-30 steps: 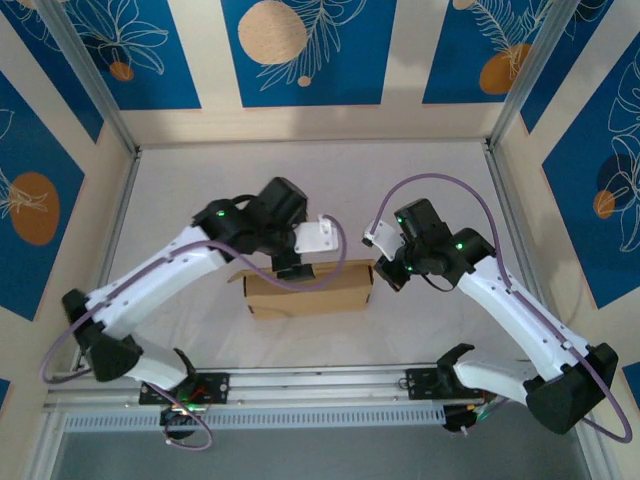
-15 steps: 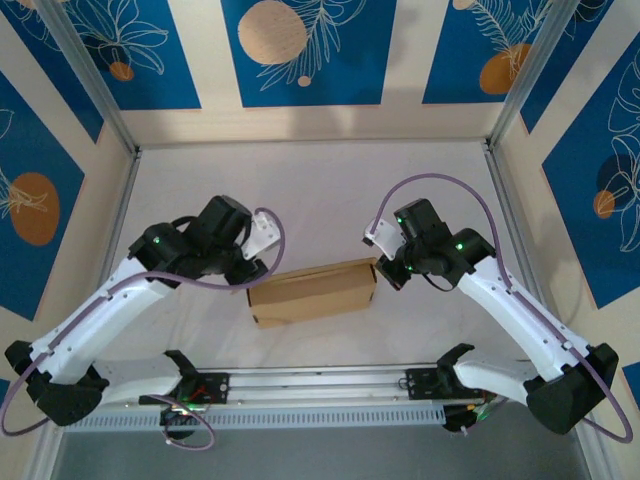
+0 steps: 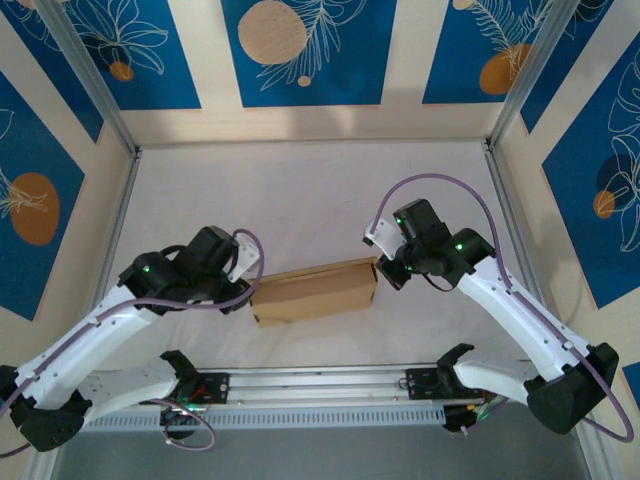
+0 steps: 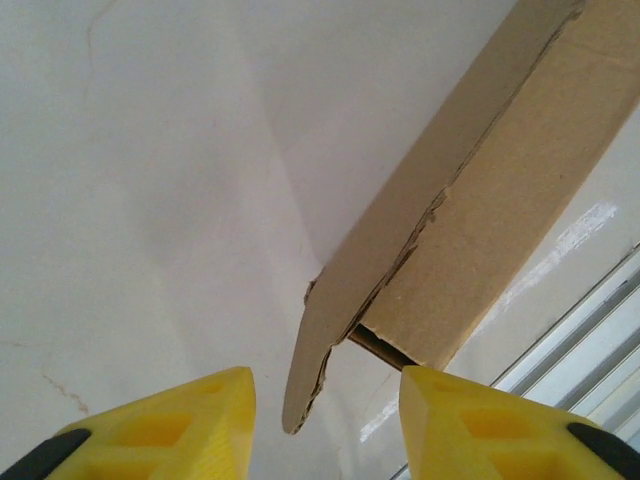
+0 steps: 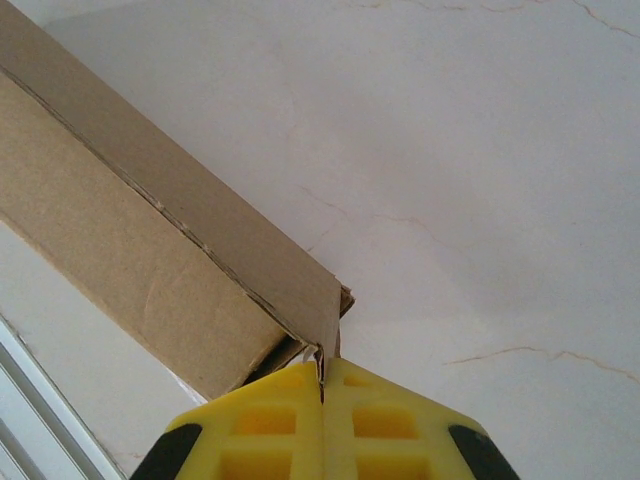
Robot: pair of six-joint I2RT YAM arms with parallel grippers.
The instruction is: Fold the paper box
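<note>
Since a second ago the left arm has swung off the top of the paper box and drawn back to the left and nearer. The box has turned a little, so its right end now lies farther than its left. The right arm has kept its place.

From the top camera, the closed brown box lies on the white table, near the middle and toward the near edge, between the two arms. The left gripper sits just beside the box's left end, and the right gripper is at its far right corner. This view is too coarse to show how either pair of jaws stands.

The left wrist camera supplies that. The left gripper has its yellow fingers parted about halfway, with a clear gap between them. A loose, curved flap at the end of the box hangs toward that gap, and neither finger touches it. A ragged seam and a dark slot under the lid also show here.

The right wrist camera shows the right gripper with its fingers pressed flat together. The thin edge of the corner of the box runs down into the seam between them, pinched. The rest of the box stretches away to the upper left over bare table.
</note>
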